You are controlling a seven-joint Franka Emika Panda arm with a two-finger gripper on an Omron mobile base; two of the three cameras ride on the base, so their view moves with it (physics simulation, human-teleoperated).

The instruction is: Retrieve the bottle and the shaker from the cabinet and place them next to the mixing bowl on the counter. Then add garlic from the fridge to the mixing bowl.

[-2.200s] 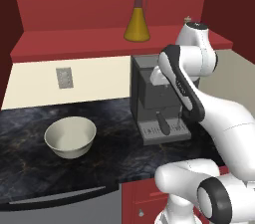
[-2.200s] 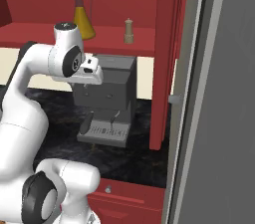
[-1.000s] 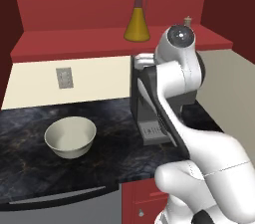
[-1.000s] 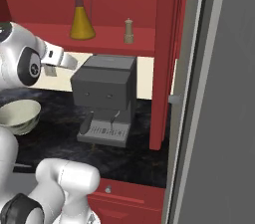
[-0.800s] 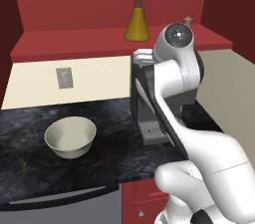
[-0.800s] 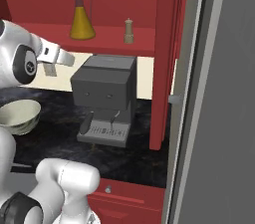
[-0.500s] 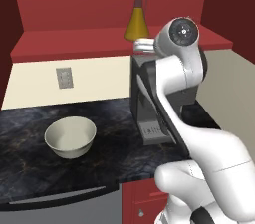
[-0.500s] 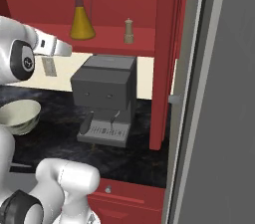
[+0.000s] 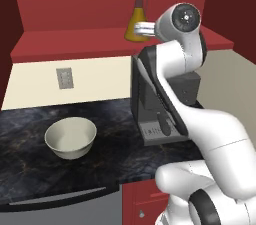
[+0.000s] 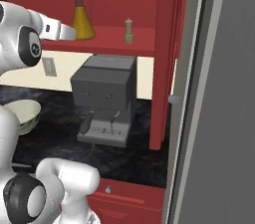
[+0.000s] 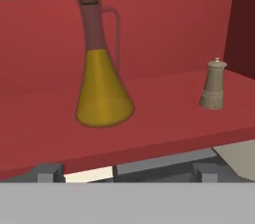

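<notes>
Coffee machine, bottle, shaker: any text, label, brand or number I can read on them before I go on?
None readable.
Coffee machine: pale marks on its lower front panel, too small and blurred to read.
Bottle: no label, plain glass with yellow liquid.
Shaker: no markings.
Wall plate: no writing.

A cone-shaped amber-yellow bottle (image 11: 102, 86) stands upright on the red shelf of the cabinet (image 11: 164, 113), at about ten o'clock from the middle of the view. It has a thin neck, a slim handle on its right side and a dark brown stopper. At three o'clock, well apart from it on that shelf, stands the shaker (image 11: 213, 85), small, beige and upright with a knobbed top. At six o'clock the two grey fingertips (image 11: 49, 172) of the gripper (image 11: 128, 173) rise far apart.
</notes>
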